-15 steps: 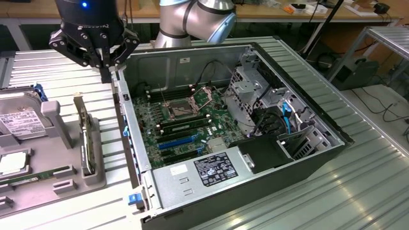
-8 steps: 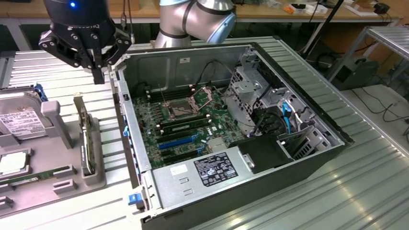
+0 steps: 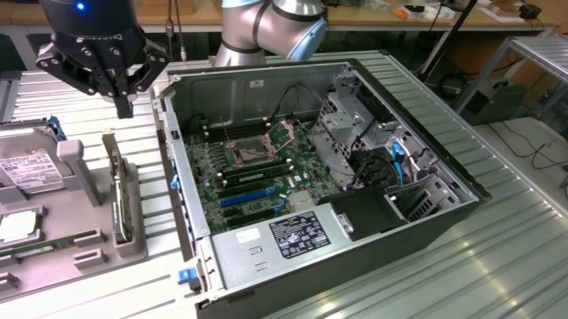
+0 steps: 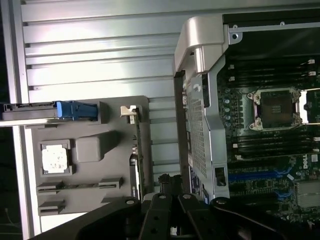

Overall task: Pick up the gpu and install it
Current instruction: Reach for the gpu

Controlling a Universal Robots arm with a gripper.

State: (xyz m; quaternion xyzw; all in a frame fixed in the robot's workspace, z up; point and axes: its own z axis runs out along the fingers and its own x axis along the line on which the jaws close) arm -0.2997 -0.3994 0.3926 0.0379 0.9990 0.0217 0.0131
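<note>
The gpu [image 3: 114,189] stands on edge in a slot of the grey holder tray [image 3: 93,219], left of the open computer case [image 3: 293,166] in the exterior view. It is a thin dark card with a silver bracket at its far end. My black gripper [image 3: 124,103] hangs above that far end, clear of the card, with its fingers pressed together and nothing between them. From the wrist the card [image 4: 136,160] runs edge-on along the tray's side. The gripper [image 4: 171,192] sits just past the card's end, beside the case wall [image 4: 200,125].
The tray also holds a silver hard drive [image 3: 31,169], a processor chip [image 3: 18,226] and a slim memory stick [image 3: 36,249]. Inside the case lie the green motherboard [image 3: 253,166] with blue slots [image 3: 253,196], a drive cage [image 3: 355,126] and a silver power block [image 3: 368,212]. The ribbed metal table [image 3: 461,266] surrounds all of it.
</note>
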